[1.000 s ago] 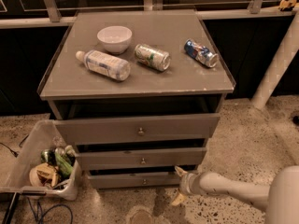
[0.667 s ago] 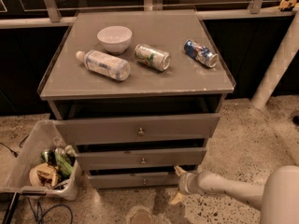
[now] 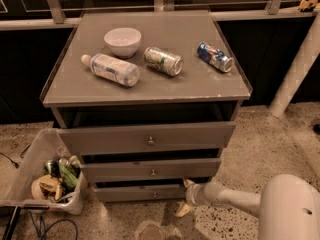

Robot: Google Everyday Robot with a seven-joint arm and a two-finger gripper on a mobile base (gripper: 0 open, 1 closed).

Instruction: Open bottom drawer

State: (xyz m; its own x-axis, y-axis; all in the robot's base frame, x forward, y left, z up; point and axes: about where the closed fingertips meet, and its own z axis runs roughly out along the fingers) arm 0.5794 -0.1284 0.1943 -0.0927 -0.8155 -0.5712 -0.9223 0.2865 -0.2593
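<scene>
The bottom drawer (image 3: 135, 192) is the narrowest grey front of three, low on the cabinet, with a small round knob (image 3: 154, 194) at its centre. It stands slightly out from the cabinet. My gripper (image 3: 185, 196) is at the end of the white arm (image 3: 225, 198) coming in from the lower right. It sits at the right end of the bottom drawer front, near the floor, to the right of the knob.
The middle drawer (image 3: 150, 170) and top drawer (image 3: 147, 138) are above. On the cabinet top (image 3: 150, 86) lie a white bowl (image 3: 122, 40), a plastic bottle (image 3: 111, 69) and two cans (image 3: 163, 60) (image 3: 215, 56). A bin (image 3: 45, 176) of trash stands left on the speckled floor. A white pole (image 3: 295, 69) leans right.
The gripper has stayed at the right end of the bottom drawer; the arm shifted only slightly. The drawers look the same.
</scene>
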